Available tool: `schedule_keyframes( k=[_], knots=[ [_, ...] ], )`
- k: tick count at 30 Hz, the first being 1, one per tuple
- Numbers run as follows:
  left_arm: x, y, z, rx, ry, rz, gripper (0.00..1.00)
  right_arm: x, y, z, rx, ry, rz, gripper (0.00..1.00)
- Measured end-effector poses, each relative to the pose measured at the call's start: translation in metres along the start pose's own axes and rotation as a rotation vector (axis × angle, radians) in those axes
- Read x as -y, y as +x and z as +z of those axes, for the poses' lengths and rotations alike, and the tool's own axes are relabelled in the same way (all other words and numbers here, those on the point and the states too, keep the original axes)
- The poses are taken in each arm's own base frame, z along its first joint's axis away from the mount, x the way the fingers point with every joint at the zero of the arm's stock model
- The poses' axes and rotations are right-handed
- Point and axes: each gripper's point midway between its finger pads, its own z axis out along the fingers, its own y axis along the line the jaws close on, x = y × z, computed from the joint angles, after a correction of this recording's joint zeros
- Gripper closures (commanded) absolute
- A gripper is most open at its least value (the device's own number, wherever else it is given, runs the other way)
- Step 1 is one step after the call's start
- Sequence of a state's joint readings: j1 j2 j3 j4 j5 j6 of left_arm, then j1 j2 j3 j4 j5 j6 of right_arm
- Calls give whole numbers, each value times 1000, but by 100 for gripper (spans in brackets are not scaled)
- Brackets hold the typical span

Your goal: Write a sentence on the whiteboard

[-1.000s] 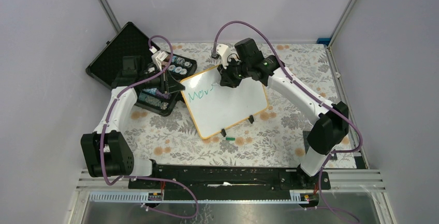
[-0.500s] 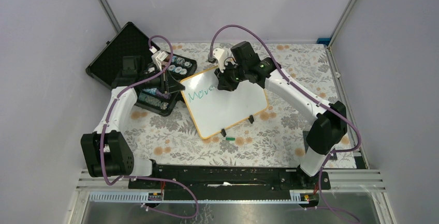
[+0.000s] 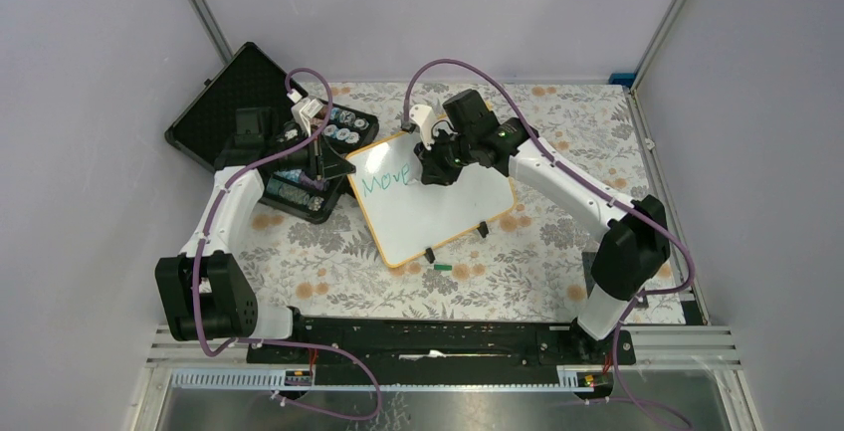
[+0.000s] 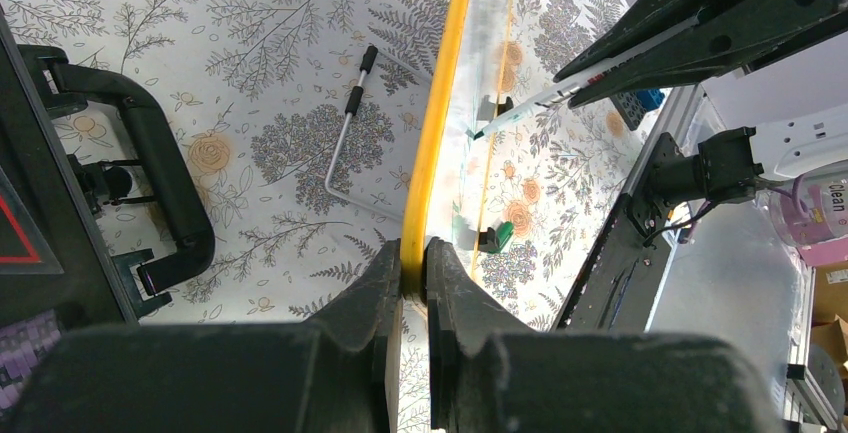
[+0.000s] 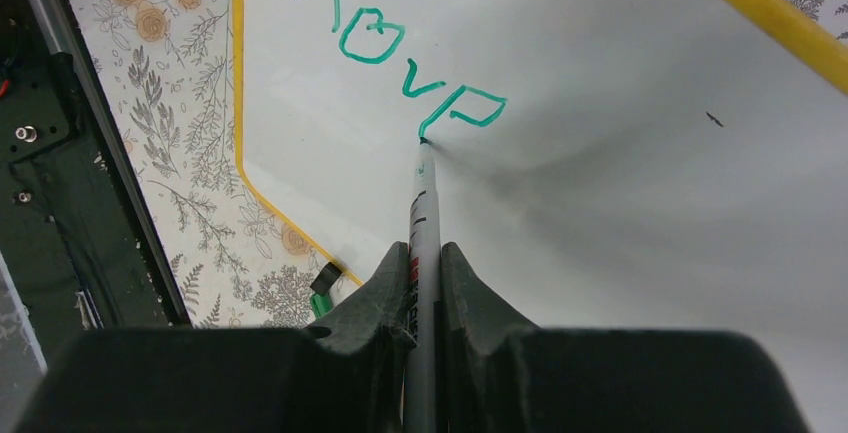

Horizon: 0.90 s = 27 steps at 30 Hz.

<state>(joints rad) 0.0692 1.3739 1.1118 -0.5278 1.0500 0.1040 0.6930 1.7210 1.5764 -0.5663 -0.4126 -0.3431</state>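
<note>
From above, the whiteboard [image 3: 448,214] lies tilted on the flowered table [image 3: 557,242], its two black clip feet [image 3: 430,254] on the near rim and a black case [image 3: 224,103] just to its far left. The left gripper [image 3: 340,168] sits at the board's far left corner, and the right gripper [image 3: 434,172] hangs over the far part of the white face, just right of the sentence [image 3: 386,180], which so far is one green word. A small green cap [image 3: 441,266] lies on the cloth near the near rim. The left wrist view shows the left fingers pinched narrow on the yellow rim, steadying the board. Beyond them the marker [image 4: 540,101] slants down to the board face. A thin bent rod [image 4: 345,143] lies on the cloth to the left. The right wrist view shows the right fingers clamped on the marker barrel, with the tip touching the board at the low end of the last letter. The word reads "Mov" and then a letter that looks like an unfinished "e". The step in hand seems to be closing that first word. The next move calls for finishing the lower curve with light, even pressure, lifting the tip clear, shifting right to leave a gap and starting the second word while the left grip holds the board steady
</note>
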Motion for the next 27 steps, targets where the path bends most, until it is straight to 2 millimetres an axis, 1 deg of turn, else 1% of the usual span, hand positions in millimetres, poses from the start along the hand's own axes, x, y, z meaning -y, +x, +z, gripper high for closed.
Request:
schedule_keyframes(
  k=[5,12,16,20,22,24,27],
  knots=[
    [0,0,0,0,0,0,100,3,-1,-3,3,15,0,100],
    [0,0,0,0,0,-1,100,17,-2,-14,15,61,11,100],
    [0,0,0,0,0,-1,100,18,-2,-14,16,61,10,100],
    [0,0,0,0,0,-1,91,16,-3,-15,19,50,8,100],
    [0,0,0,0,1,-1,85,13,-4,-15,24,33,8,100],
    [0,0,0,0,-2,2,81,9,-5,-16,29,16,8,100],
    [-3,1,0,-4,-18,13,71,3,-6,-20,37,-9,8,100]
  ],
)
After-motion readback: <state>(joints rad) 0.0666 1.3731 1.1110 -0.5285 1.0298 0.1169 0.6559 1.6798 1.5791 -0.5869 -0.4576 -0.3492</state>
